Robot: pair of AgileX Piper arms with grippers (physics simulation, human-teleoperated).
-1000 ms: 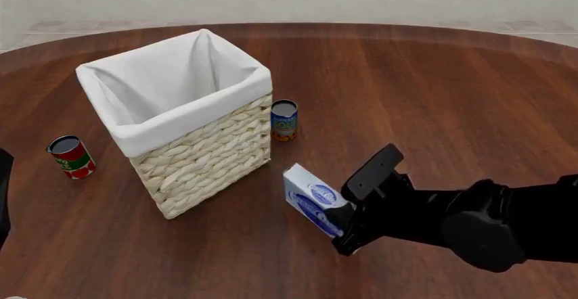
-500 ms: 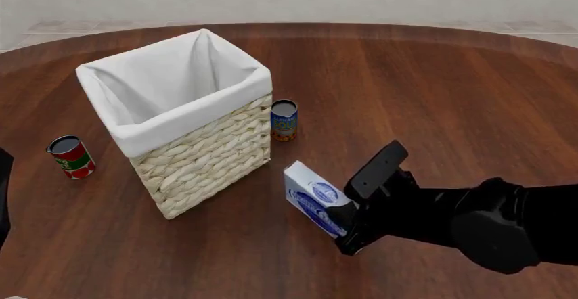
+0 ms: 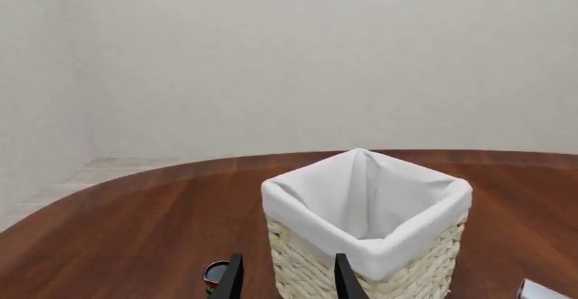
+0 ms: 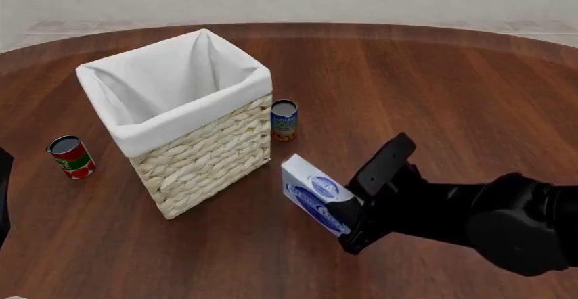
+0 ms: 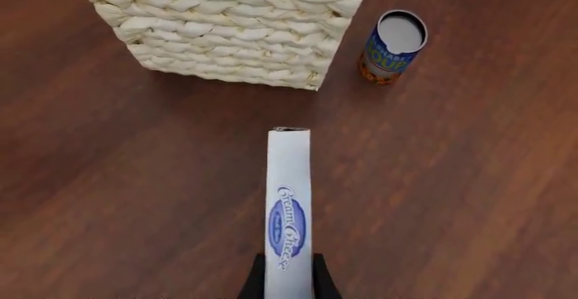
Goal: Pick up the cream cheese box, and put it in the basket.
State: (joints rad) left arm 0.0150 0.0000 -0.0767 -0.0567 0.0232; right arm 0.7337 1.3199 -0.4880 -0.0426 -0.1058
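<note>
The cream cheese box is a pale blue-white carton with a blue oval logo. My right gripper is shut on its near end and holds it tilted just above the table, right of the basket. In the right wrist view the box stands edge-on between the fingers, with the basket's woven wall beyond it. The basket is tall cream wicker with a white liner, and it also shows in the left wrist view. My left gripper is open, held high and apart from the basket.
A small blue-and-orange can stands just right of the basket's far corner, and it also shows in the right wrist view. A red can stands left of the basket. The dark wooden table stretches to the right.
My right gripper has lifted the cream cheese box slightly and drawn a little to the right. The box has left the table. The left arm has not moved.
</note>
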